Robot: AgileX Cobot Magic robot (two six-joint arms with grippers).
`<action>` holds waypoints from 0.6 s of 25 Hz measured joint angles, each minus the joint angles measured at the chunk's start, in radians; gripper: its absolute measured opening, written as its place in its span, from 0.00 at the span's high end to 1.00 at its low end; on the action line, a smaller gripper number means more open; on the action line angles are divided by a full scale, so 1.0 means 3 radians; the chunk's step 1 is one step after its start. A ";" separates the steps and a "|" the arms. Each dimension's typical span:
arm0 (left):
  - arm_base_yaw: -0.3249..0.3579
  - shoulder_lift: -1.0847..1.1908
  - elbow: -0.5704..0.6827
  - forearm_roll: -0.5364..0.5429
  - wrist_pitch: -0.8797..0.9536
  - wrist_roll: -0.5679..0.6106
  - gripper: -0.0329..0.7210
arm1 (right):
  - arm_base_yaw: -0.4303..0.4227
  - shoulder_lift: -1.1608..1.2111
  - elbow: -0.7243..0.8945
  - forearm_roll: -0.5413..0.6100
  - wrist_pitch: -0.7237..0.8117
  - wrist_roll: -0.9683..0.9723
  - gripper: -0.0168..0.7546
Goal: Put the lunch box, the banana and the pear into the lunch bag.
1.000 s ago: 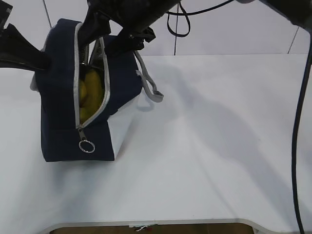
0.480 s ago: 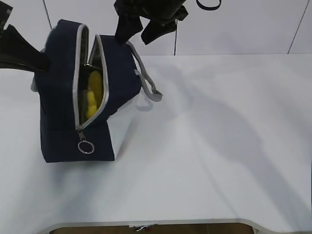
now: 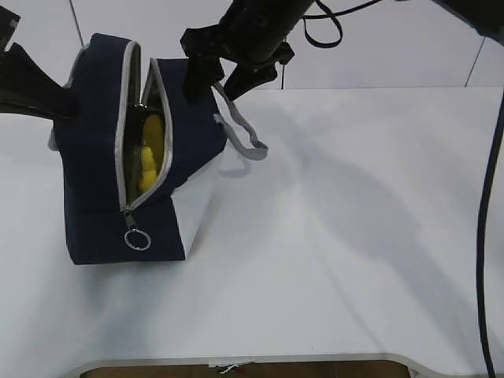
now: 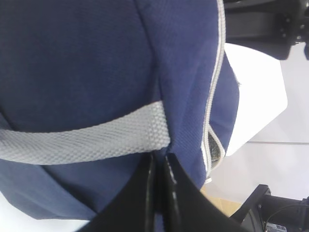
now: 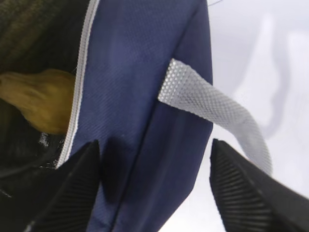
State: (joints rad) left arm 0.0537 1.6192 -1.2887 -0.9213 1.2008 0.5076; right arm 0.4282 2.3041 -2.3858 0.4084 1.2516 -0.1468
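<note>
The navy lunch bag (image 3: 94, 157) stands at the table's left with its grey zipper open along the top and front. Yellow fruit (image 3: 150, 153) shows inside the opening, and I cannot tell banana from pear. In the right wrist view a yellow-brown lump (image 5: 43, 99) lies inside. The lunch box is hidden. My left gripper (image 4: 159, 162) is shut on the bag's fabric just under the end of a grey handle (image 4: 82, 137). My right gripper (image 3: 216, 83) hovers open over the bag's right top edge. Its fingers (image 5: 77, 183) straddle the navy side panel (image 5: 145, 96) without touching it.
The white table (image 3: 354, 236) stretches to the right and front of the bag. The other grey handle (image 3: 240, 130) hangs off the bag's right side, and the zipper's ring pull (image 3: 138, 239) dangles low at the front. A black cable (image 3: 488, 197) hangs at the far right.
My right gripper has moved sideways and now sits lower over the bag's right flap. The bag's mouth stands a little wider, and the left gripper holds still.
</note>
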 joint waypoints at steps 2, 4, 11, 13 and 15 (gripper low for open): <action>0.0000 0.0000 0.0000 0.0000 0.0000 0.0000 0.97 | 0.0000 0.0000 0.0092 0.0000 0.0000 0.0000 0.29; 0.0000 0.0000 0.0000 0.0000 0.0000 0.0000 0.97 | 0.0000 0.0007 0.0216 0.0009 -0.0006 0.0000 0.36; 0.0000 0.0000 0.0000 0.0007 0.0000 -0.0006 0.97 | 0.0000 0.0026 0.0286 0.0063 -0.0006 -0.0025 0.94; 0.0000 0.0000 0.0000 0.0007 0.0000 -0.0006 0.97 | 0.0000 -0.0007 0.0286 0.0004 -0.0006 -0.0041 0.96; -0.0017 0.0000 0.0000 0.0007 0.0000 -0.0006 0.97 | 0.0000 -0.0087 0.0290 -0.0069 -0.0006 -0.0047 0.96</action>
State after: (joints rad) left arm 0.0485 1.6192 -1.2887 -0.9191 1.2008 0.5059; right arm 0.4282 2.2780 -2.2988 0.3878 1.2498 -0.1608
